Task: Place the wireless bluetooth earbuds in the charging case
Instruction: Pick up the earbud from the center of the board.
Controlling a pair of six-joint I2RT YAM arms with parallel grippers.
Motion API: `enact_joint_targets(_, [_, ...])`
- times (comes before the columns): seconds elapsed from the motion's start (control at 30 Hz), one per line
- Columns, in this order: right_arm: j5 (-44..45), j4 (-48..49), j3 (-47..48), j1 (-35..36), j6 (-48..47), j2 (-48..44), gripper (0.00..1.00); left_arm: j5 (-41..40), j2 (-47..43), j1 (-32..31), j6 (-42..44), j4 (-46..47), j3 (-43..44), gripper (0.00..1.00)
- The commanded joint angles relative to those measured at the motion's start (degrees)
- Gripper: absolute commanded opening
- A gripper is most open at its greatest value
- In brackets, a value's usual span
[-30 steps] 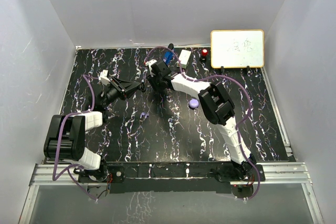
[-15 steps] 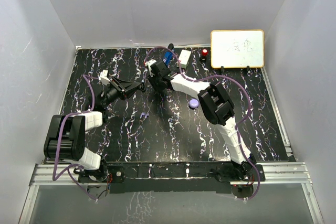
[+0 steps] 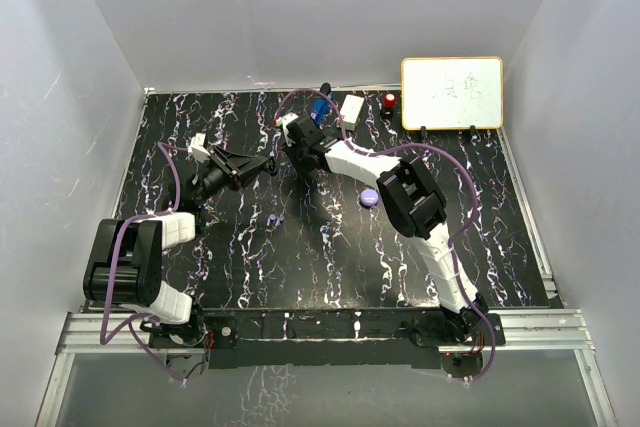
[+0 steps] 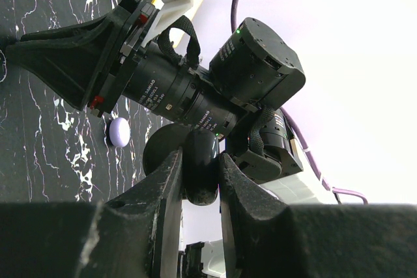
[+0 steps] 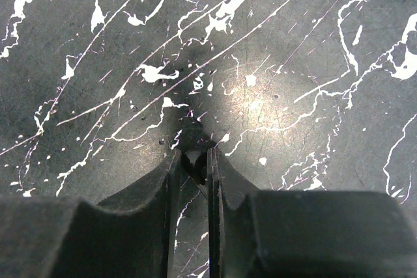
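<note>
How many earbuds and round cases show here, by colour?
Lilac: 3, the lilac case and two lilac earbuds, all on the table.
Black: 2, the black case in the left claw, the black earbud in the right claw.
Total: 5.

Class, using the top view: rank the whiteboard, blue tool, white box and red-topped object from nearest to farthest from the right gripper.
1. Blue tool, at the far edge.
2. White box, right of the tool.
3. Red-topped object, further right.
4. Whiteboard, far-right corner.
</note>
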Motion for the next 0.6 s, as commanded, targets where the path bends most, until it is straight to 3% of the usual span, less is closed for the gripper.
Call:
enact_joint_targets(0.0, [0.7, 2.1, 0.4, 0.2, 0.8, -1.9, 0.10, 1.5, -1.9, 0.4, 0.4, 0.8, -0.2, 0.00])
enact_joint_targets(0.57, [-11.2, 25.1, -21.3, -6.2, 12.6, -25.9, 0.09, 5.4, 0.6, 0.5, 0.8, 1.1, 1.6, 0.00])
